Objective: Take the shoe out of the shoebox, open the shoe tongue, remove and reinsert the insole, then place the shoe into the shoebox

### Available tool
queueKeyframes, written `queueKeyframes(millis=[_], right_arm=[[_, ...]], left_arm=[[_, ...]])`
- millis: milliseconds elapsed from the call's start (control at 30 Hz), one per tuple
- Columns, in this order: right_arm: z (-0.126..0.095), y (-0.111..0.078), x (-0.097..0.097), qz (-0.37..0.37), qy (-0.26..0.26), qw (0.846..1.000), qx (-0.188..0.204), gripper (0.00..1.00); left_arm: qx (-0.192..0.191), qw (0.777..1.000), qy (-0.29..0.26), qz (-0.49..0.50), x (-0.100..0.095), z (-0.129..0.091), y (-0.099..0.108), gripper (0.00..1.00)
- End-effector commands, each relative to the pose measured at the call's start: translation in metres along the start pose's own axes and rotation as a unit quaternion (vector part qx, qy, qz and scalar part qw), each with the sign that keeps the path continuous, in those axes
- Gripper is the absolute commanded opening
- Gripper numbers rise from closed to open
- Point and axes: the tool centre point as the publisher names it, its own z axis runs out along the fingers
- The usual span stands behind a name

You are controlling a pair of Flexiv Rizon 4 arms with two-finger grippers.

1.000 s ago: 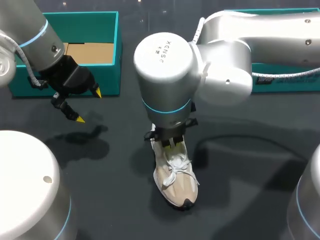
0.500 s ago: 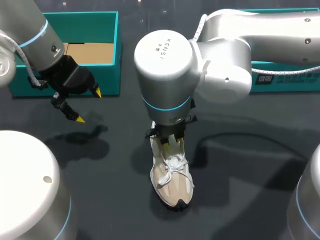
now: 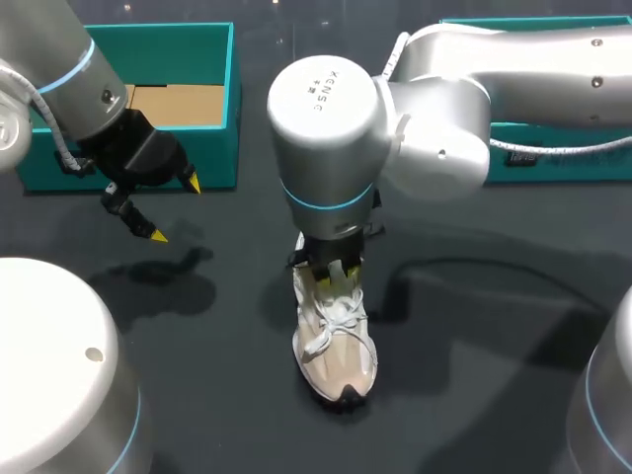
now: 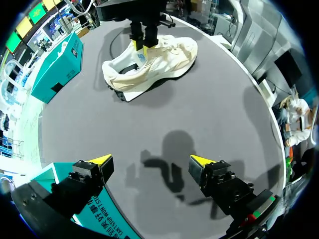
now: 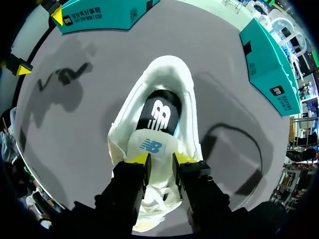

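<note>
Two yellow-tipped fingers of the right gripper (image 5: 161, 159) are standing close together and pinching the tongue (image 5: 151, 145) of the shoe (image 5: 172, 69) from both sides, seen in the right wrist view. The black insole (image 5: 159, 114) is showing inside the shoe's opening just ahead of the fingers. In the head view this right gripper (image 3: 332, 272) is pointing straight down from the arm reaching in from the right, and the cream shoe (image 3: 338, 351) is resting on the dark table (image 3: 474, 375) near its middle, its white laces (image 3: 336, 321) lying loose over the upper.

Well apart from the shoe, the left gripper (image 3: 176, 209) is hanging above the table with its fingers spread wide and holding nothing; the left wrist view is showing that left gripper (image 4: 151, 160) over bare table surface. Just behind it the teal shoebox (image 3: 222, 148) is sitting open. A second teal box (image 3: 592, 163) is lying at the far right, behind the right arm.
</note>
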Motion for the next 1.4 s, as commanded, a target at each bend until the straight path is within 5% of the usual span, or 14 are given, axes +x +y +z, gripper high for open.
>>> queueKeyframes(millis=[33,267,467,833,1233,1333,1400], right_arm=[[-0.04,-0.006,-0.002,-0.019,-0.02,0.999,-0.032,0.33],[-0.06,0.0,-0.009,-0.101,-0.003,0.994,-0.051,0.38],[-0.066,0.002,-0.011,-0.22,0.009,0.974,-0.059,0.44],[-0.072,0.015,-0.015,-0.391,0.037,0.917,-0.071,0.47],[-0.059,0.047,-0.011,-0.451,0.034,0.89,-0.061,0.5],[-0.057,0.051,-0.011,-0.463,0.031,0.884,-0.061,0.87],[-0.057,0.054,-0.011,-0.473,0.031,0.878,-0.066,1.0]], left_arm=[[-0.001,1.0,-0.001,0.0,0.001,-0.001,0.0,1.0],[-0.001,1.0,-0.001,0.0,0.001,-0.001,0.0,1.0],[-0.001,1.0,-0.001,0.0,0.001,-0.001,0.0,1.0],[-0.001,1.0,-0.001,0.0,0.001,-0.001,0.0,1.0],[-0.001,1.0,-0.001,0.0,0.001,-0.001,0.0,1.0],[-0.001,1.0,-0.001,0.0,0.001,-0.001,0.0,1.0],[-0.001,1.0,-0.001,0.0,0.001,-0.001,0.0,1.0]])
